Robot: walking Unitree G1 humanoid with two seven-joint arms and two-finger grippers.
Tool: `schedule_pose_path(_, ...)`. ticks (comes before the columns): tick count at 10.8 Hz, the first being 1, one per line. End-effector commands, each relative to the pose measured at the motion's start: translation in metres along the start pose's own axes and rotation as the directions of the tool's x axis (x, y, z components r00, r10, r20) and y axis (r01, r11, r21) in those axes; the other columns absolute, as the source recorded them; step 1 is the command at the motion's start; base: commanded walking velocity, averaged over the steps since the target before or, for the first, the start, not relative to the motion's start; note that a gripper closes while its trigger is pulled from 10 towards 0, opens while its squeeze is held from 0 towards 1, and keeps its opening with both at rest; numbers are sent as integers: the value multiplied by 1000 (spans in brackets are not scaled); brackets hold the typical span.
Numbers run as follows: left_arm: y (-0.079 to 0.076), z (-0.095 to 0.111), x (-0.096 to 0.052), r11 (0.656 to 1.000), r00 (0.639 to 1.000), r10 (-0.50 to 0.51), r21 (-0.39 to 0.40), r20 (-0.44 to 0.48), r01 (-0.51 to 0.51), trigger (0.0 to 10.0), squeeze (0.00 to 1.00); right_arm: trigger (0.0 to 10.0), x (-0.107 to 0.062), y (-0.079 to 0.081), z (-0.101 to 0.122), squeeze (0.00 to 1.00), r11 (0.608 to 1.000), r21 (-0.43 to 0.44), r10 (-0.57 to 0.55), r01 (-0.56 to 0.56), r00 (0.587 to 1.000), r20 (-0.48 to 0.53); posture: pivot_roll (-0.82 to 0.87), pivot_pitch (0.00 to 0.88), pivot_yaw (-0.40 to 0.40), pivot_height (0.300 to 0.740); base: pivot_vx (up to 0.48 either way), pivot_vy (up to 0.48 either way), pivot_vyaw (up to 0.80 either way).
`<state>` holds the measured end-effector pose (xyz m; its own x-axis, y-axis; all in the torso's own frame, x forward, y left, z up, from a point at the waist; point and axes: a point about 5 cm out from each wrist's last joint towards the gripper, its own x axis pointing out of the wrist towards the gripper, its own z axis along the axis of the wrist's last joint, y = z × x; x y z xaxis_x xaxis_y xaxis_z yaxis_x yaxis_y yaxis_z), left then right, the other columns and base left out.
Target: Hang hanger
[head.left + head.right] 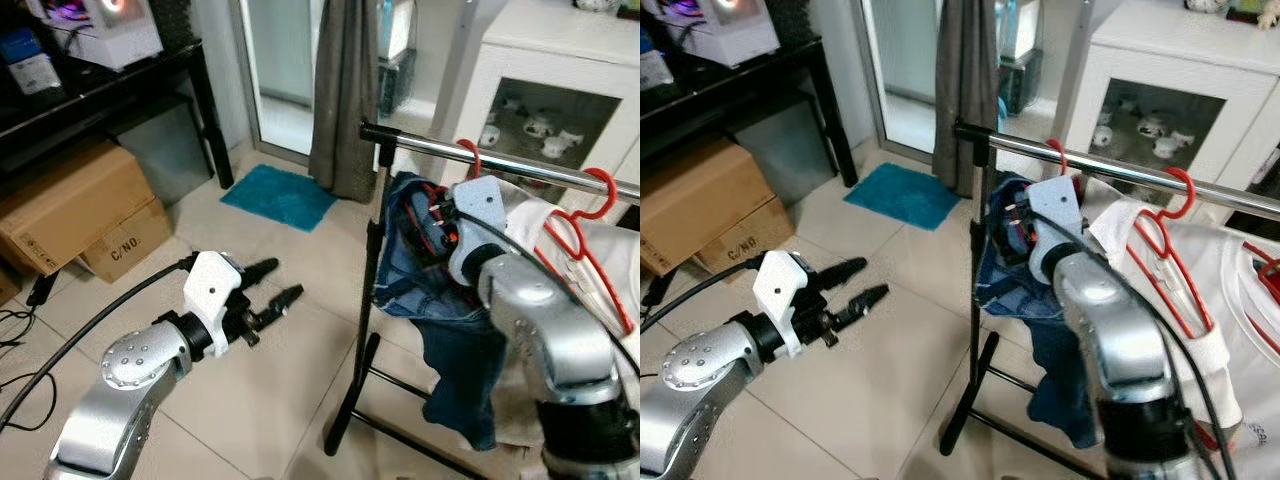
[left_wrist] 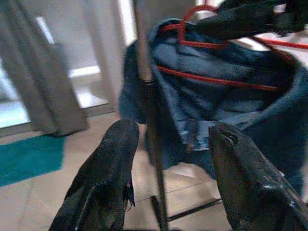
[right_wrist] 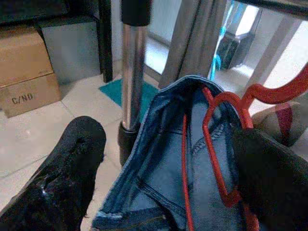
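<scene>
right end effector (image 3: 163, 159) spread wide around the red hanger (image 3: 211, 144) carrying jeans (image 1: 440, 300); left end effector (image 1: 272, 286) open, empty.

The lower cardboard box (image 1: 128, 243) on the floor bears the black printed letters "C/NO." on its side; the right wrist view shows the same mark on that box. Small grey print on the white garment's hem (image 1: 1252, 436) is too small to read.
</scene>
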<state>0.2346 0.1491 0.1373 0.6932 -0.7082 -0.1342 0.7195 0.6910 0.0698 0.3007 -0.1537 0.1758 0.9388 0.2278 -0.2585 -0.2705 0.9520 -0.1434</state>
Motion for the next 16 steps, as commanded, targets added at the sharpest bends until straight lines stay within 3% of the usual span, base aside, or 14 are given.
schedule_pose_path(1, -4, 1, -1, 999, 999, -36, -10, -8, 36, 10000, 0, 10000, 1, -6, 1, 0, 1000, 11, -8, 8, 1000, -18, -17, 0, 51, 740, 0, 0, 0)
schedule_pose_path(2, -7, 2, -1, 997, 997, -71, -8, -18, 71, 10000, 0, 10000, 3, -16, 0, 0, 999, 30, -30, 31, 998, -54, -18, 0, 48, 740, 0, 0, 0)
schedule_pose_path(3, -7, 2, -1, 997, 997, -72, -9, -19, 71, 10000, 0, 8980, 3, -18, -1, 0, 998, 50, -29, 32, 997, -66, -18, 0, 48, 740, 0, 0, 0)
schedule_pose_path(4, -5, 3, 0, 997, 997, -73, -10, -19, 73, 10000, 0, 0, 4, -20, -2, 0, 997, 69, -26, 32, 996, -79, -19, 0, 49, 740, 0, 0, 0)
schedule_pose_path(8, -5, 4, 3, 996, 996, -86, -10, -19, 86, 10000, 0, 0, 4, -22, -11, 0, 992, 128, 3, 11, 994, -113, -21, 0, 58, 740, 0, 0, 0)
schedule_pose_path(15, -6, 4, 1, 996, 995, -90, -6, -29, 90, 10000, 0, 0, 6, -21, -22, 0, 991, 133, -2, 21, 990, -142, -13, 0, 59, 740, 0, 0, 0)
schedule_pose_path(16, -6, 4, 1, 996, 996, -88, -8, -29, 88, 10000, 0, 5255, 5, -22, -21, 0, 993, 117, -13, 29, 990, -141, -12, 0, 59, 740, 0, 0, 0)
